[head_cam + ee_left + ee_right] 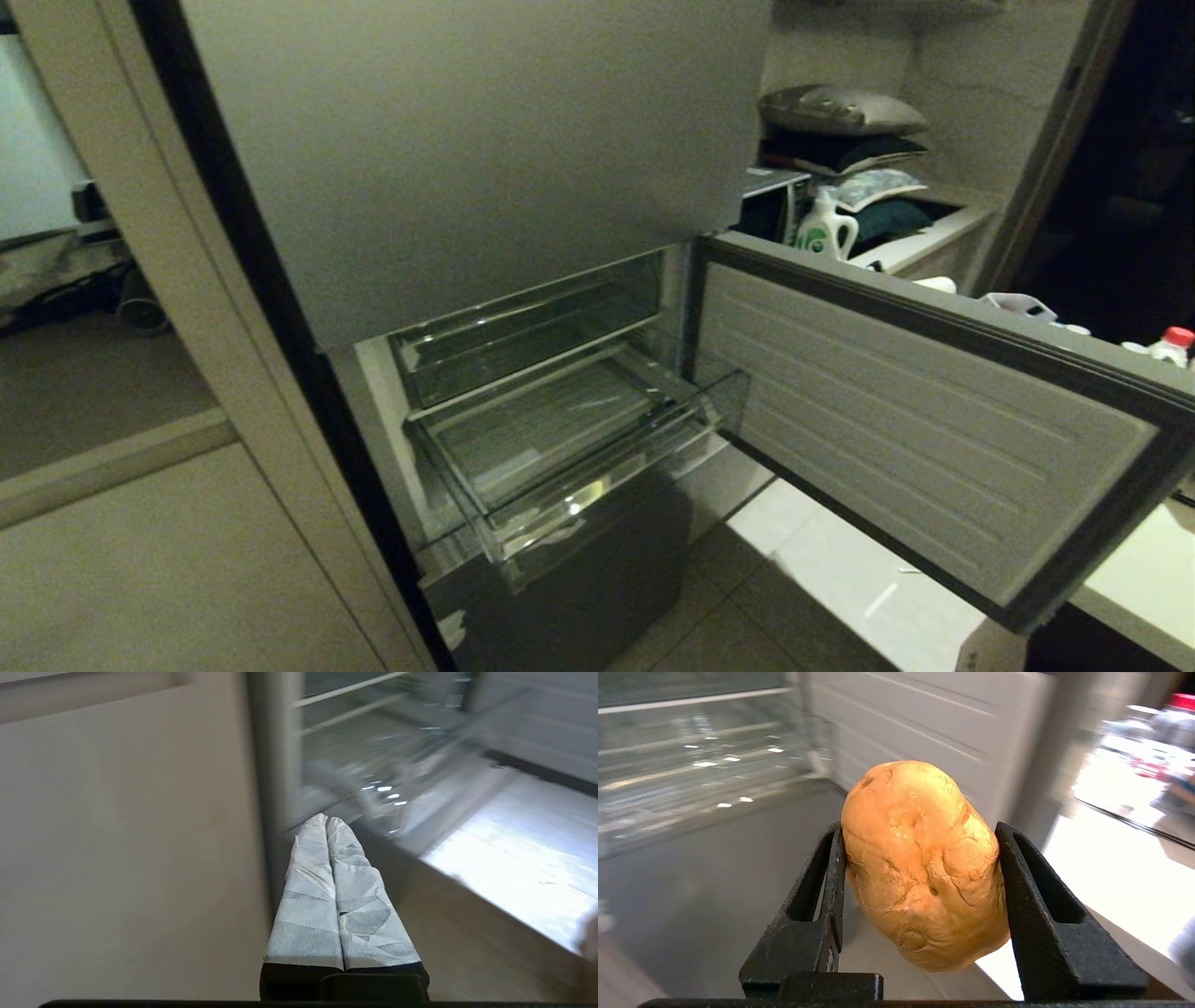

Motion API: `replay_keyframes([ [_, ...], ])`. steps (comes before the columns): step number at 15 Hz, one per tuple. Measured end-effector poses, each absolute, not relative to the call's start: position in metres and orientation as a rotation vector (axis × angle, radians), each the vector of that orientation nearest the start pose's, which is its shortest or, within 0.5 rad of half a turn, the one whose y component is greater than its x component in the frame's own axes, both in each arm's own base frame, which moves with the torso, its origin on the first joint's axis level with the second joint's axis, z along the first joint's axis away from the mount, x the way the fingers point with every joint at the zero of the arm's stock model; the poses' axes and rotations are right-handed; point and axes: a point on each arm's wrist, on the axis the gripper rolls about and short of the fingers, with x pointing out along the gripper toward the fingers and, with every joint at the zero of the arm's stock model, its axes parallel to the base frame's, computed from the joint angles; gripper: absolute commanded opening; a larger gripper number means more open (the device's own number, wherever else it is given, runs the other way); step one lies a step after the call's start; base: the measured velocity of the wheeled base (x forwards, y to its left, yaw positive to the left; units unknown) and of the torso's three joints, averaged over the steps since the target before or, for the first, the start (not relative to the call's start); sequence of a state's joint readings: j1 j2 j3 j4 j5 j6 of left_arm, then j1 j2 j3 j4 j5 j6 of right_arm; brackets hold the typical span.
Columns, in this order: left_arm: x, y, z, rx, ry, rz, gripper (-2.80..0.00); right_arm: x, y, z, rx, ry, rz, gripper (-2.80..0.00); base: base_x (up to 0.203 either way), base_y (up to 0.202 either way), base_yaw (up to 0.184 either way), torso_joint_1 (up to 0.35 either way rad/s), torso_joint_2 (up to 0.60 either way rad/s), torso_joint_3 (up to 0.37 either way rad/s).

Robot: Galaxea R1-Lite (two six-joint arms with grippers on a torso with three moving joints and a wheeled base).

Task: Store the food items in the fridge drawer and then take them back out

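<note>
Here the right pincer (pixel 920 858) clamps the orange-brown food item (pixel 922 863) mid-frame; the left pincer (pixel 327 823) is pressed closed. At centre of the head view, the fridge drawer (pixel 597 485) stands pulled out, empty.

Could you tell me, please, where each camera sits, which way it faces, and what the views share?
Head view: on the robot's head, looking down at the open fridge door and the pulled-out fridge drawer; no arm shows.
Left wrist view: behind the left hand, its wrapped fingers together, facing the fridge's lower front.
Right wrist view: behind the right hand, clamped on the food item, facing the fridge.
Shared: all three views show the drawer and the ribbed door.
</note>
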State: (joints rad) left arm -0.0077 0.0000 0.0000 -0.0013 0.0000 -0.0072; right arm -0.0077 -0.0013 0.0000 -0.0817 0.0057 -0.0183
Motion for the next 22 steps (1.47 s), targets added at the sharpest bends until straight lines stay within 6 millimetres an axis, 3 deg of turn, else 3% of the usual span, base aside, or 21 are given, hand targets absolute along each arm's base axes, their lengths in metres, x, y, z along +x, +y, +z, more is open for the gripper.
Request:
replay_keyframes([
  [8, -0.023, 0.000, 0.076, -0.007, -0.001, -0.008, -2.80, -0.023, 0.000, 0.084, -0.017, -0.083, -0.014, -2.80, 0.000, 0.007, -0.158, 0.002, 0.00, 0.001],
  [15, -0.023, 0.000, 0.076, -0.007, -0.001, -0.009, -2.80, -0.023, 0.000, 0.082, -0.020, -0.065, -0.022, -2.80, 0.000, 0.000, 0.000, 0.000, 0.00, 0.000],
  [19, -0.023, 0.000, 0.076, -0.007, -0.001, -0.008, -2.80, -0.020, -0.002, 0.113, 0.014, -0.022, -0.106, -2.80, 0.000, 0.000, 0.000, 0.000, 0.00, 0.000],
  [22, -0.023, 0.000, 0.076, -0.007, -0.001, -0.008, -2.80, 0.006, -0.003, 0.142, 0.030, 0.055, -0.183, -2.80, 0.000, 0.000, 0.000, 0.000, 0.00, 0.000],
])
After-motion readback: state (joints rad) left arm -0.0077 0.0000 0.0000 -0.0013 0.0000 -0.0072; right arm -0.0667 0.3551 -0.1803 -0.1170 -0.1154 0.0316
